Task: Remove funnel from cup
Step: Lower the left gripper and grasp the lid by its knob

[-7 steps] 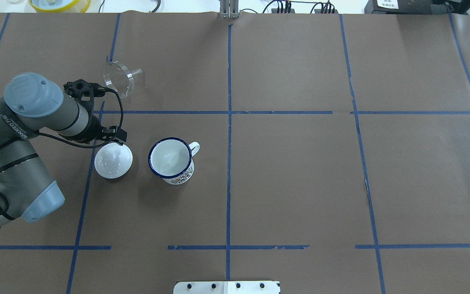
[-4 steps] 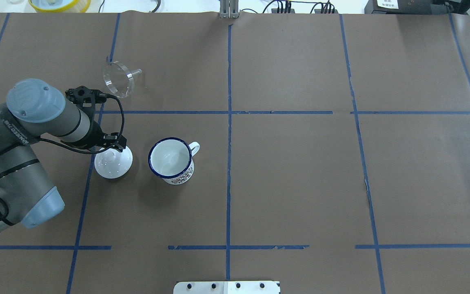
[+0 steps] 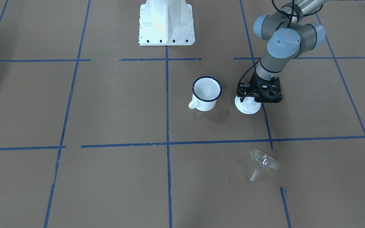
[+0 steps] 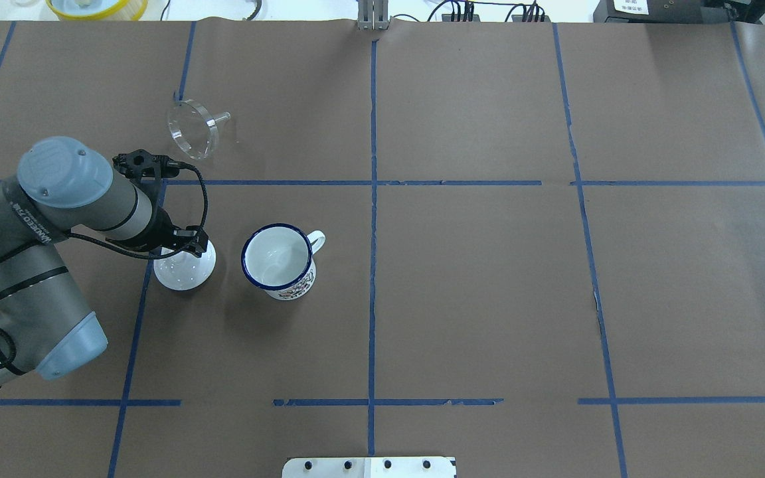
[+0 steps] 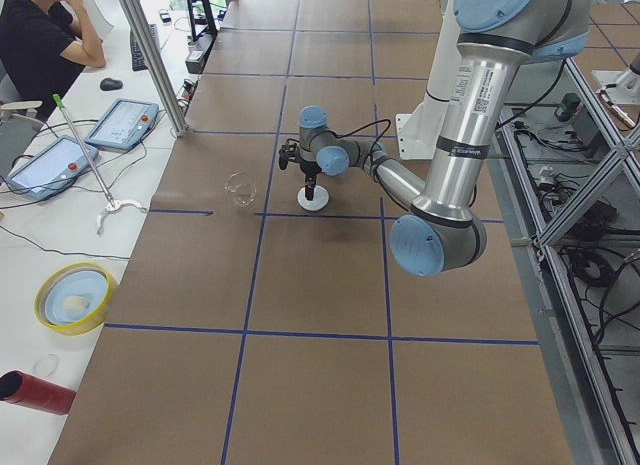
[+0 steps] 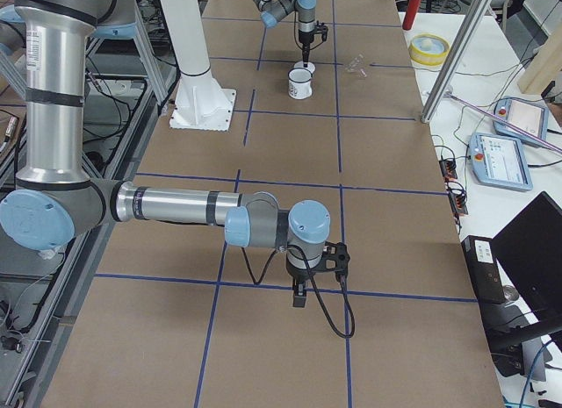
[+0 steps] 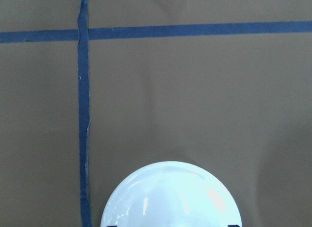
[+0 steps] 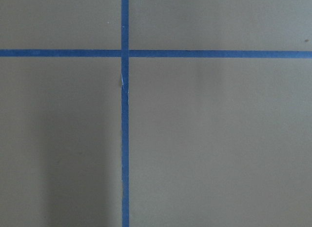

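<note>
The clear funnel point(image 4: 193, 127) lies on its side on the table, apart from the cup; it also shows in the front view point(image 3: 262, 163). The white cup point(image 4: 278, 260) with a dark blue rim stands upright and empty, also in the front view point(image 3: 206, 93). My left gripper point(image 4: 180, 244) points down just above a white lid point(image 4: 185, 271), between the funnel and the robot. In the front view the left gripper point(image 3: 256, 99) hangs over the lid's edge. Its fingertips show wide apart in the left wrist view, so it is open and empty. My right gripper point(image 6: 299, 300) is far off and empty; I cannot tell whether it is open.
The white round lid point(image 3: 248, 107) lies left of the cup, and fills the bottom of the left wrist view point(image 7: 170, 197). Blue tape lines cross the brown table paper. The robot's white base point(image 3: 166, 22) stands at the near edge. An operator sits beyond the table's end.
My left arm has drawn back from the funnel toward the robot and now covers more of the white lid. Funnel, cup and lid have not moved.
</note>
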Robot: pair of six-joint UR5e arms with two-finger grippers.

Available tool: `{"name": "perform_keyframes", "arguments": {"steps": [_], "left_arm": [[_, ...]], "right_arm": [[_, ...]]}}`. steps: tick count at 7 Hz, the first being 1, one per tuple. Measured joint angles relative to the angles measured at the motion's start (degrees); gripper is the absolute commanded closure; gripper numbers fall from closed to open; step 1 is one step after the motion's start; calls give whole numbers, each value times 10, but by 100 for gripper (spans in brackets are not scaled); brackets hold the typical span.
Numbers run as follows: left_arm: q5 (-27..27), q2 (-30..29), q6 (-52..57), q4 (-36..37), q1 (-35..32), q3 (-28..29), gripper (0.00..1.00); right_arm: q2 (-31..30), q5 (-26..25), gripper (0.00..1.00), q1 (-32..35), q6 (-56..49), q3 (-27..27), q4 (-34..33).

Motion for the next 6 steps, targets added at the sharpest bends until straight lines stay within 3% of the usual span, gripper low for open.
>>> {"name": "perform_keyframes", "arguments": {"steps": [4,5,6], "left_arm": [[1,6,0,1,0,-8,38],[1,6,1,1,0,-5,44],[2,6,1,0,0,-4,66]], "right_arm": [[0,0,0,0,0,0,0],[0,0,0,0,0,0,0],[0,0,0,0,0,0,0]]}}
